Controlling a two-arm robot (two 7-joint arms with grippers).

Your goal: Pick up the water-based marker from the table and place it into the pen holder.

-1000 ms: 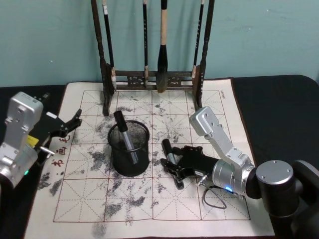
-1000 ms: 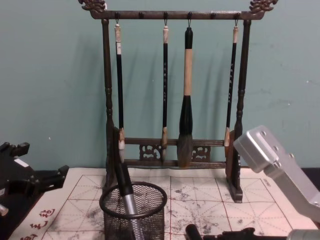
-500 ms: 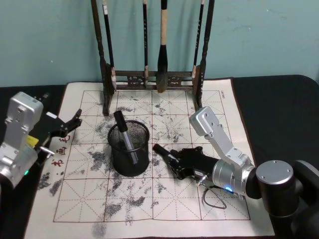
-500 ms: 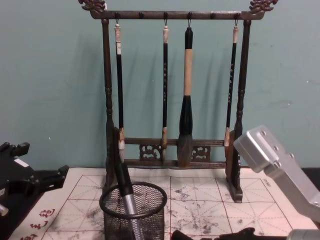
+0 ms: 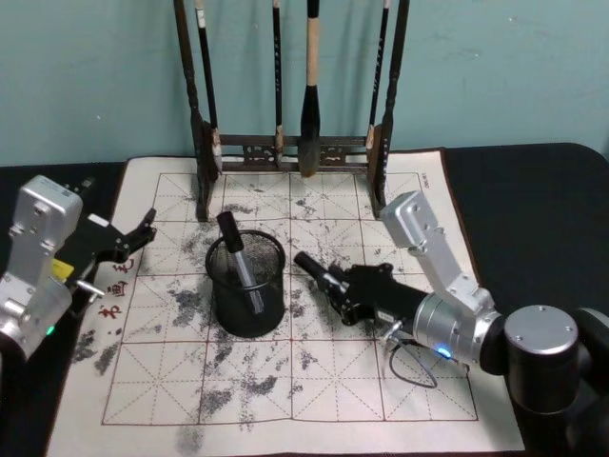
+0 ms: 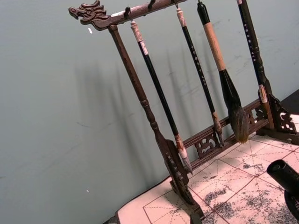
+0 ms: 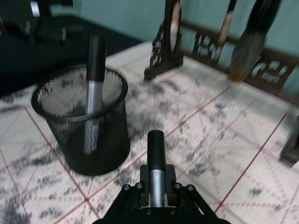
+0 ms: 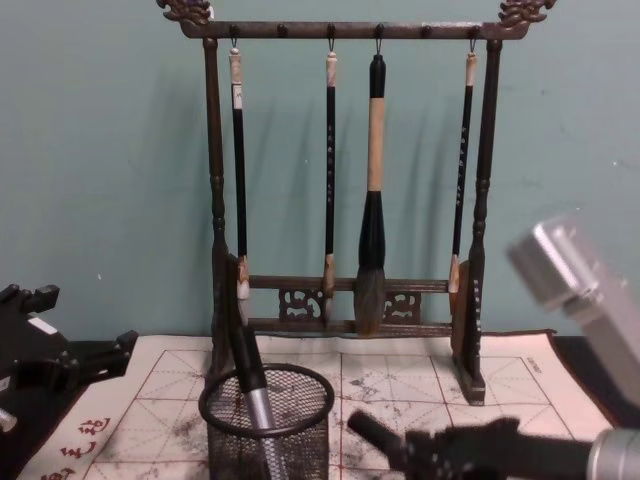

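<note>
**Q:** So, what is your working gripper doing?

**A:** My right gripper (image 5: 344,288) is clamped on the water-based marker (image 5: 319,271), both fingers pressed against its silver barrel. My right wrist view shows the black cap end sticking straight out ahead of the jaws.

**Q:** Where is that marker exactly?

**A:** It is off the cloth, tilted with the cap end higher, just to the right of the pen holder (image 5: 243,312) and not touching it. From my chest view the cap end sits near the level of the holder's thick black rim, pointing towards the cup.

**Q:** What is in the holder?

**A:** Another marker (image 5: 236,255) with a black cap and silver barrel leans inside the mesh, its cap poking above the rim on the far left side.

**Q:** And round about?

**A:** The holder stands on the white calligraphy cloth (image 5: 285,400), with its red grid and grey ink stains, spread over the dark desk (image 5: 533,209). Behind it is the carved wooden brush rack (image 5: 290,148) with four brushes hanging.

**Q:** Your other arm?

**A:** My left gripper (image 5: 145,228) is parked above the cloth's left edge, well apart from the holder.
</note>
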